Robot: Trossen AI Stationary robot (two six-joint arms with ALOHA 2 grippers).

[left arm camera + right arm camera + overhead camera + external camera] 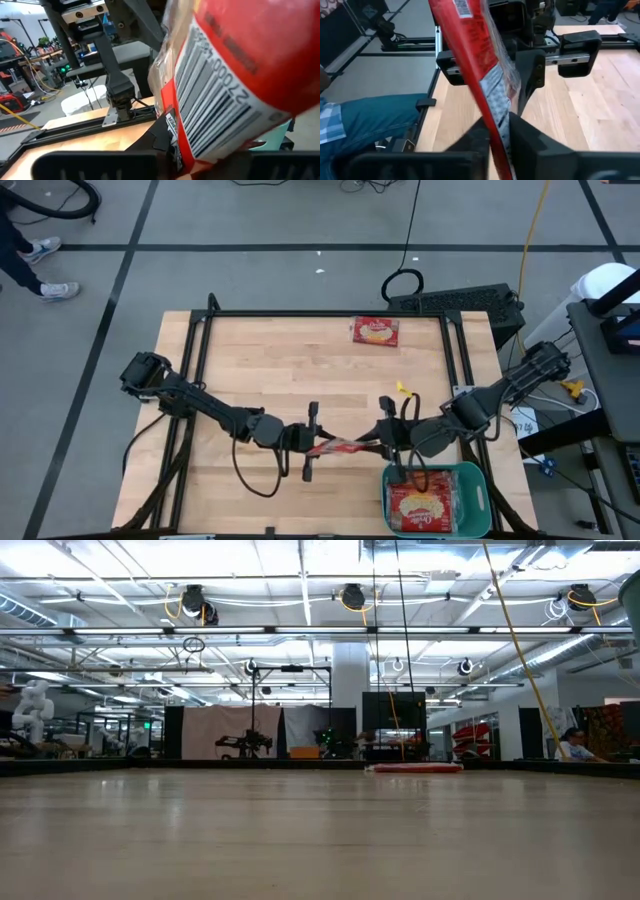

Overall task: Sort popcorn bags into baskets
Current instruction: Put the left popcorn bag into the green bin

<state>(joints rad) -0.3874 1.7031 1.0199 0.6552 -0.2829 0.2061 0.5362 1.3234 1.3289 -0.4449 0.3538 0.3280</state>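
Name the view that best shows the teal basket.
High view: the teal basket shows whole near the right gripper, one popcorn bag inside. Left wrist view shows only a teal sliver; the low and right wrist views miss it.

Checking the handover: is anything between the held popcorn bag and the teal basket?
Nothing visible. The popcorn bag hangs between both tools above bare table, with the teal basket close by on the right arm's side, already holding a packet.

Popcorn bags visible: three. One popcorn bag [375, 331] lies on the table, one bag [335, 447] is suspended between the arms, one bag [420, 505] lies in the basket [475, 480]. Baskets: one. Arms: two.
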